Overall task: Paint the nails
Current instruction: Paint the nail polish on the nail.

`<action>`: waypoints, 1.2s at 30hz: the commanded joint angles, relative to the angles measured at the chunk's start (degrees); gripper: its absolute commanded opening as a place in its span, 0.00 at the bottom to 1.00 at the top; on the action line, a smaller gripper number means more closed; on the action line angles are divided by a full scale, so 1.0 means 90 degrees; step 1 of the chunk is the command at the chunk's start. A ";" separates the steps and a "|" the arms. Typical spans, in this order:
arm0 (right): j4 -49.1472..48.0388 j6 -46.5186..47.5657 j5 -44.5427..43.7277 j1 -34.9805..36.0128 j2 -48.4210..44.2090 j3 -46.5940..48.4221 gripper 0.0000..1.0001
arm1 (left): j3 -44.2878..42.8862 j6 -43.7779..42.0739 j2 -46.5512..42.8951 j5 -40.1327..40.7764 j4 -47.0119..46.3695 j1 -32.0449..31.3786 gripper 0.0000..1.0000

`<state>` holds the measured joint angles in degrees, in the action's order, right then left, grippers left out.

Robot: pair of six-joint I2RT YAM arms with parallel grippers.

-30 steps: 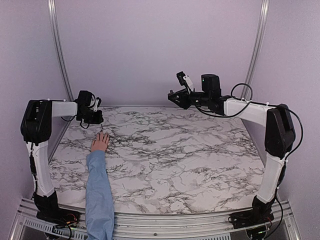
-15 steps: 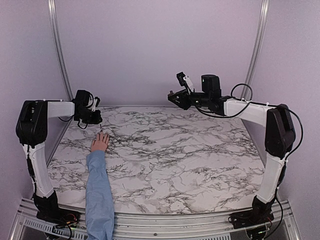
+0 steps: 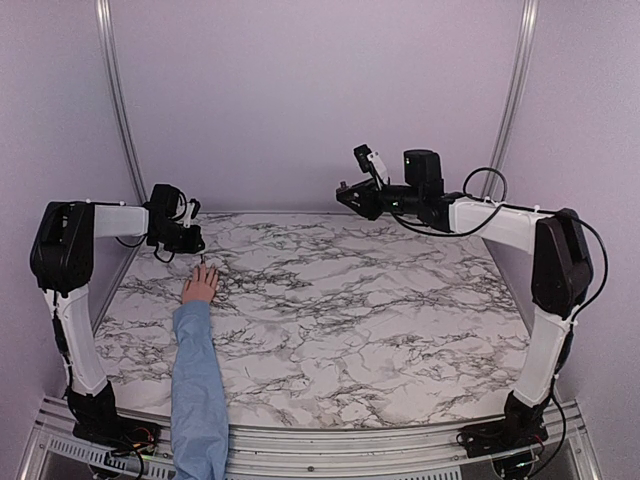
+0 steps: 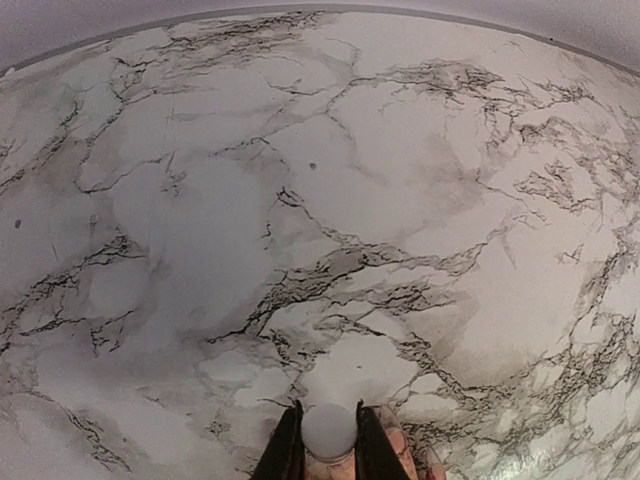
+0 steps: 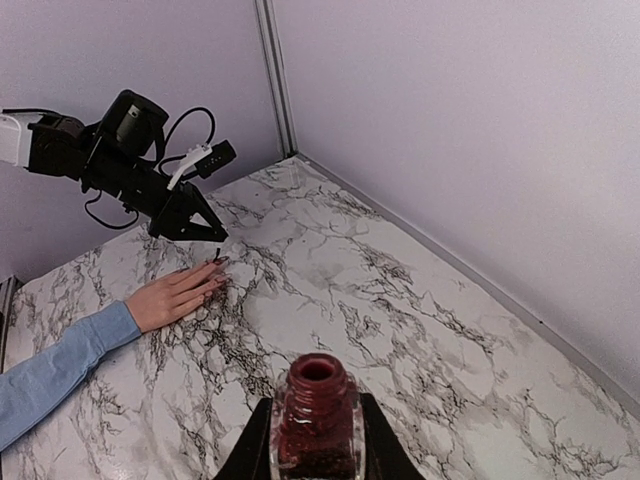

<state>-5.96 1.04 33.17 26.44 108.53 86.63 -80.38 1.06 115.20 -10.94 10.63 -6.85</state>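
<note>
A light-skinned hand (image 3: 200, 285) in a light blue sleeve (image 3: 197, 380) lies flat on the marble table at the left. Its nails (image 5: 217, 263) look dark at the fingertips in the right wrist view. My left gripper (image 3: 192, 243) hovers just beyond the fingertips, shut on a white brush cap (image 4: 329, 430). The thin brush (image 5: 216, 252) hangs from it over the nails. Human fingertips (image 4: 400, 445) show beside the cap. My right gripper (image 3: 347, 196) is raised at the back centre, shut on an open bottle of dark red polish (image 5: 318, 420).
The marble tabletop (image 3: 380, 300) runs to lilac walls at the back and sides. Metal corner posts (image 3: 516, 95) stand at both back corners. The forearm reaches in from the near left edge.
My left gripper has shifted slightly left with the brush. The hand and my right arm have stayed still.
</note>
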 commanded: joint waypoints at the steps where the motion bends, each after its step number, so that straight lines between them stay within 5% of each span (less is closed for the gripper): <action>1: -0.0141 -0.0076 0.0065 -0.0055 -0.0259 0.0062 0.00 | -0.0068 -0.0001 -0.0032 -0.0114 -0.0010 0.0029 0.00; 36: -0.0019 -0.0036 -0.0003 -0.0051 -0.0067 0.0325 0.00 | -0.0516 0.0038 0.0498 -0.0006 -0.0009 0.0058 0.00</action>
<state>-5.82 1.04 33.15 26.44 108.51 86.70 -83.33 1.10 118.39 -11.46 10.59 -6.74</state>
